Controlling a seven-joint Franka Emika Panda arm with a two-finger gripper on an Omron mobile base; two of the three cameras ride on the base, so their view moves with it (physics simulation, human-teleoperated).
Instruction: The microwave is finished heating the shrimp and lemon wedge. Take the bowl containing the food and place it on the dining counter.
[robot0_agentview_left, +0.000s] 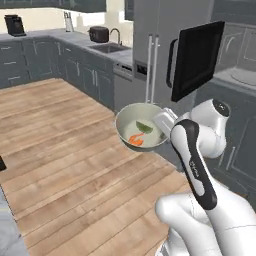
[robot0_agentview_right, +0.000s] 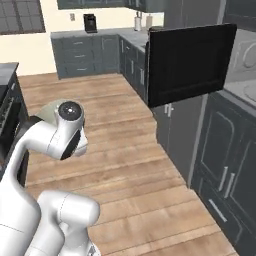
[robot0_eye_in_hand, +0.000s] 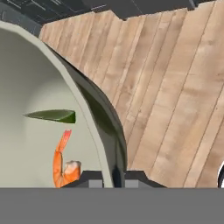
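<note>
My gripper (robot0_agentview_left: 162, 124) is shut on the right rim of the pale bowl (robot0_agentview_left: 131, 120), holding it in the air above the wooden floor. The orange shrimp (robot0_agentview_left: 136, 140) and the green lemon wedge (robot0_agentview_left: 144, 127) lie inside it. In the hand view the fingertips (robot0_eye_in_hand: 89, 179) pinch the bowl's rim (robot0_eye_in_hand: 83, 109), one inside and one outside, with the lemon wedge (robot0_eye_in_hand: 52, 115) above the shrimp (robot0_eye_in_hand: 63, 164). The microwave (robot0_agentview_left: 245, 75) stands behind, its black door (robot0_agentview_left: 197, 60) swung open. A grey slab corner (robot0_agentview_left: 6, 225) shows at the lower left; I cannot tell whether it is the dining counter.
Grey cabinets line the back wall, with a sink (robot0_agentview_left: 107, 48), a toaster (robot0_agentview_left: 98, 34) and a coffee machine (robot0_agentview_left: 15, 25) on the counter. The open microwave door (robot0_agentview_right: 190, 62) juts out into the room. A dark stove edge (robot0_agentview_right: 7, 100) is at the left. Wooden floor (robot0_agentview_left: 60, 135) spreads wide.
</note>
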